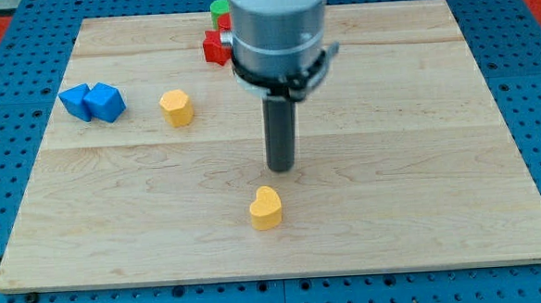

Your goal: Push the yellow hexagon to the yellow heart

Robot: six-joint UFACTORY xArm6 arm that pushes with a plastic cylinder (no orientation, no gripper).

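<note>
Right now my tip (pixel 282 168) (a bare tool, jawless) hovers just behind yellow heart (pixel 266 208).

The yellow hexagon (pixel 176 108) is lying flat on the pale wooden worktop (pixel 439 180), toward the view's left and upper half, its flat top facing up. The yellow heart (pixel 266 207) is sitting well apart from it, lower and nearer the view's centre, its lobes pointing toward the view's upper left.
</note>
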